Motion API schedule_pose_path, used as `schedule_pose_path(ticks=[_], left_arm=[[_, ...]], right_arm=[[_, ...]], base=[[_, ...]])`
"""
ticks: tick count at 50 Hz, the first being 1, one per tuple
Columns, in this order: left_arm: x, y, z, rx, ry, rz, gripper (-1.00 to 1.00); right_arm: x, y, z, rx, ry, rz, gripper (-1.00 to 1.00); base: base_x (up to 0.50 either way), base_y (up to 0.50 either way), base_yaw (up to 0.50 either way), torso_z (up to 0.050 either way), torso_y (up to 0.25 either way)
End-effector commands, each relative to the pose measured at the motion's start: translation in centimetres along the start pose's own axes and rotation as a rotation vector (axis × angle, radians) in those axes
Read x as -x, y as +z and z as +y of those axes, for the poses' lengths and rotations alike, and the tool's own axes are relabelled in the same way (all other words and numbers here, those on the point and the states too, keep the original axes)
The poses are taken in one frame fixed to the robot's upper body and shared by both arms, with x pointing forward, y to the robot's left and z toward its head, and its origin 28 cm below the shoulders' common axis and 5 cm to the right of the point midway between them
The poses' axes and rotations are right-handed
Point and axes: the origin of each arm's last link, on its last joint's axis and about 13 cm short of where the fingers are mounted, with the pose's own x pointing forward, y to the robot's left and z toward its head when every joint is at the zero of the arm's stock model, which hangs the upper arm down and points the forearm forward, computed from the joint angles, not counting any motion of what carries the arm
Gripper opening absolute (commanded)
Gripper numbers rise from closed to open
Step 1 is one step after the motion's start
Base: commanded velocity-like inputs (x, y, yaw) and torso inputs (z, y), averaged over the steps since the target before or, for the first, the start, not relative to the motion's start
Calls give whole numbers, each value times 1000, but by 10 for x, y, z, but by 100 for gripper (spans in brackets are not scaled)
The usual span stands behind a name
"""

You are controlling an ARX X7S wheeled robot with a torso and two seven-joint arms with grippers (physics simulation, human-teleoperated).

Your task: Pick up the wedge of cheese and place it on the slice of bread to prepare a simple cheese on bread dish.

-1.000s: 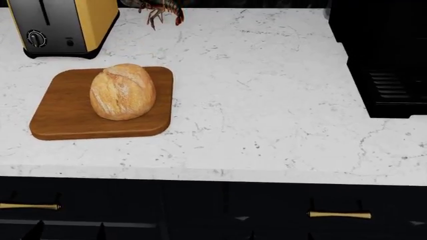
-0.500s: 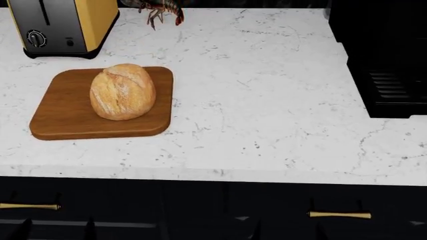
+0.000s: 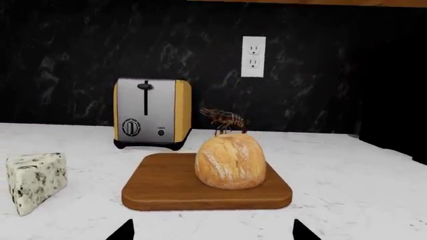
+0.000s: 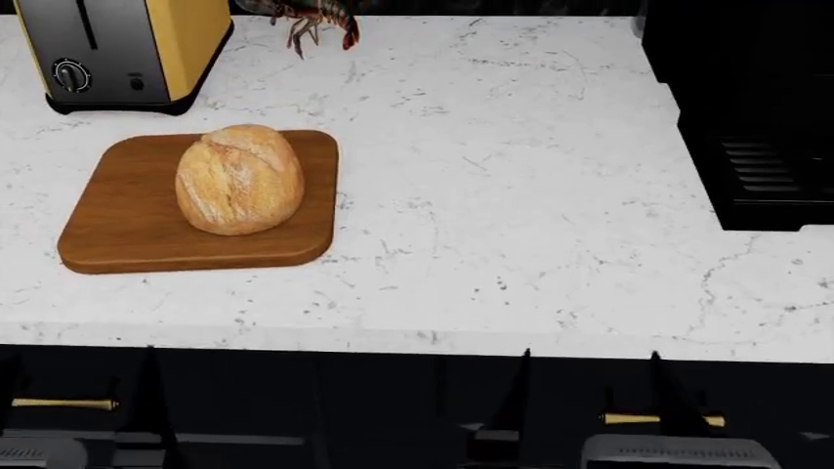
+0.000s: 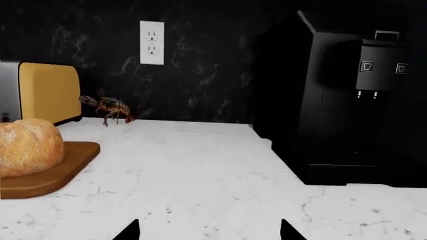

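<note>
Setting: a white marbled desk against a dark stone wall, with dark cabinets under its front edge.
Landmark: the brown cutting board, everything else placed from it.
Slice of bread: a golden crusty loaf sitting on the board, toward its far half.
Wedge of cheese: seen only from the left wrist, standing on the desk to the left of the board and clear of it; out of the head view.
Toaster: behind the board; a lobster lies behind and right of it.
Coffee machine: well right of the board.
Left tool: fingers spread apart, holding nothing, low before the desk edge.
Right tool: likewise spread and empty.
Handling: the wedge looks firm but crumbly and fairly light; probably best pinched gently across its two flat side faces, near the thick end.
Risk: the loaf's domed top may let the wedge slide off.
</note>
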Motion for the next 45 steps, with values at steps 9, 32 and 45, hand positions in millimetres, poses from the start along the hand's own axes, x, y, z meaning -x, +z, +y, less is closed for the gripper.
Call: schedule_pose_path(ticks=[9, 32, 45], left_arm=[[-31, 51, 1, -54, 6, -91, 100], [-73, 114, -1, -123, -27, -208, 100], [-85, 148, 0, -133, -7, -274, 100]], right_arm=[[-25, 56, -8, 28, -11, -110, 100], [-56, 111, -16, 44, -37, -215, 100], [-59, 124, -23, 24, -64, -256, 100]], base=[[0, 0, 0, 0, 0], [0, 0, 0, 0, 0], [0, 0, 0, 0, 0]])
